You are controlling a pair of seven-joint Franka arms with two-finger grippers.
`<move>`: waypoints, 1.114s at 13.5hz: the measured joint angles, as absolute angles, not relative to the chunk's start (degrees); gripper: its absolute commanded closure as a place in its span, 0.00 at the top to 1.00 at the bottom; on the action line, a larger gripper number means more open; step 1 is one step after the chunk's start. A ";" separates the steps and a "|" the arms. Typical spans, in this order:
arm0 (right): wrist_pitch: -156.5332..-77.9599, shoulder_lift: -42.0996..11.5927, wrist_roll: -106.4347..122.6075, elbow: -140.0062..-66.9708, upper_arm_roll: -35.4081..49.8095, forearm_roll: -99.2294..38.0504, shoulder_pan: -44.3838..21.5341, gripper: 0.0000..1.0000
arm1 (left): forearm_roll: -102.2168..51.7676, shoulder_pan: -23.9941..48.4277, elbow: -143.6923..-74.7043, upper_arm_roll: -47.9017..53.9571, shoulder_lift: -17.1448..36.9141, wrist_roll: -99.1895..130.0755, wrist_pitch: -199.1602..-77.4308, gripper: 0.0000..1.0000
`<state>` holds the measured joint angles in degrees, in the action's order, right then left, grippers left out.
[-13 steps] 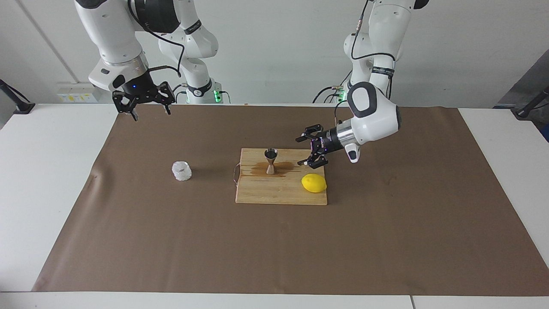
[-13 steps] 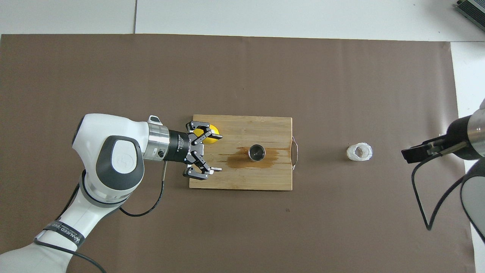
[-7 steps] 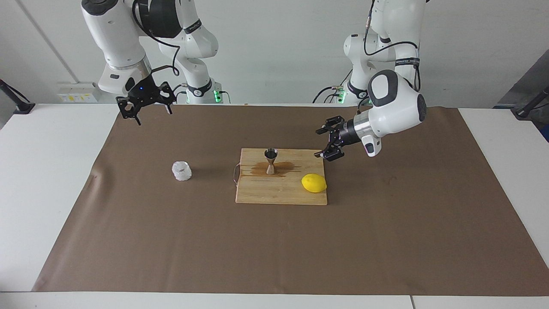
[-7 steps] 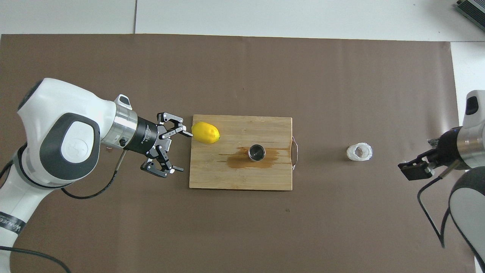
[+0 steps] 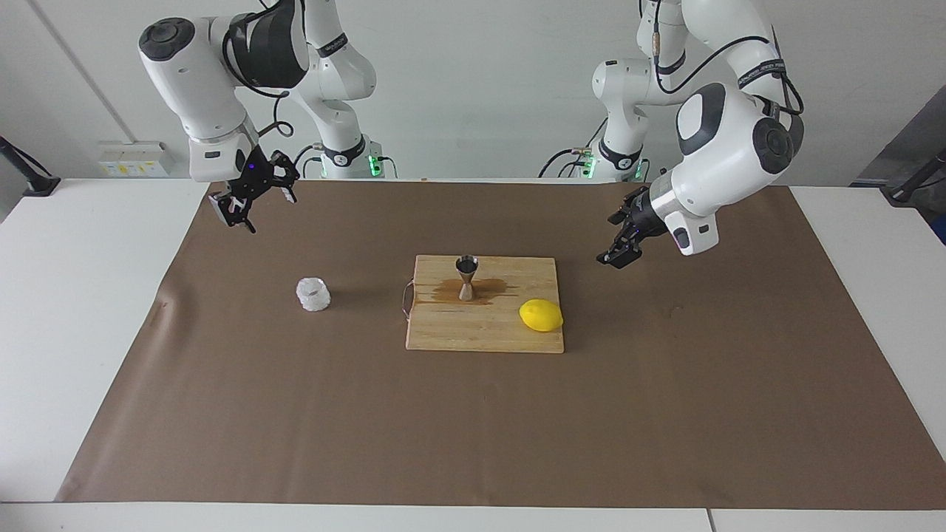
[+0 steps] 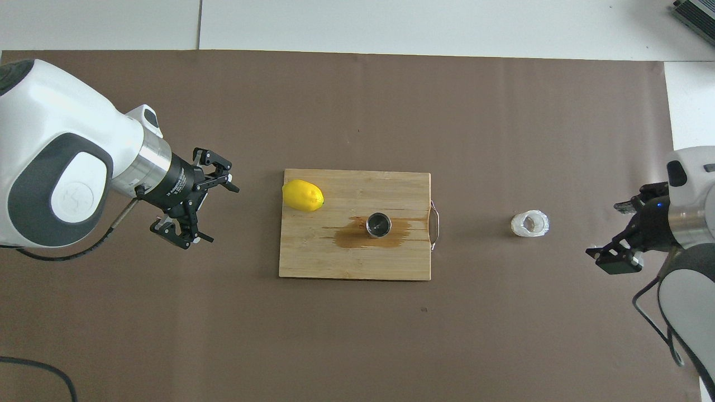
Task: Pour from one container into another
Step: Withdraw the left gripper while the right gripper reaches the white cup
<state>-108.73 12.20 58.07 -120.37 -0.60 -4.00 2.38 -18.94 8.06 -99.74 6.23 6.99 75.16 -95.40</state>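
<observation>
Whitish crinkled cup (image 5: 313, 294) (image 6: 530, 223): upright on the brown paper (image 5: 473, 414) (image 6: 357, 111), toward the right arm's end of the table, well apart from the wooden board (image 5: 484, 329) (image 6: 335, 262). Nothing touching it.

Metal jigger (image 5: 466, 277) (image 6: 379, 225): upright on the board, in the half nearer the cup, standing in a brown wet stain (image 5: 491, 289) (image 6: 352, 238) spread along the wood. Dark round mouth facing up. Nothing touching it either.

Lemon (image 5: 541, 315) (image 6: 303, 195): lying on the board at the corner toward the left arm's end and farther from the robots than the jigger, apart from the stain.

Board's thin metal handle (image 5: 405, 300) (image 6: 434, 225): at the short edge facing the cup.

Left gripper (image 5: 619, 238) (image 6: 209, 209): in the air over bare brown paper just off the board's end by the lemon, tilted down toward the table, fingers spread wide, holding nothing.

Right gripper (image 5: 250, 203) (image 6: 617, 245): raised over the paper's edge at the right arm's end, well apart from the cup, pointing down, fingers wide apart and empty.

Brown paper: covering most of the white table (image 5: 81, 310) (image 6: 447, 22), a small crease near the cup.
</observation>
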 measured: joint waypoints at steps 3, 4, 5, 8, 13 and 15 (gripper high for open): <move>-114.29 10.60 66.33 -123.51 -0.68 -6.15 3.36 1.00 | -12.97 7.99 -96.99 6.25 7.87 66.09 -93.20 1.00; -115.14 9.94 66.93 -123.61 -0.67 -6.19 3.35 1.00 | -11.13 7.81 -95.78 6.12 8.10 61.63 -91.95 1.00; -115.60 9.36 67.53 -123.63 -0.67 -6.20 3.35 1.00 | -9.82 7.31 -94.31 5.95 8.41 57.73 -90.66 1.00; -117.74 7.17 76.33 -123.97 -0.68 -9.89 4.11 1.00 | -7.59 5.48 -90.66 5.90 9.59 49.05 -87.82 1.00; -123.13 1.89 94.86 -127.01 -0.84 -20.64 8.50 1.00 | -5.25 4.65 -87.27 5.72 10.04 21.64 -87.86 1.00; -124.51 0.50 100.93 -128.35 -0.83 -25.13 8.84 1.00 | -4.55 3.54 -86.03 5.63 10.06 13.02 -87.99 1.00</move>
<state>-124.51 0.50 100.93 -128.35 -0.83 -25.13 8.84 -4.55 3.54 -86.03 5.63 10.06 13.02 -87.99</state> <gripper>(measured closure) 0.000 0.000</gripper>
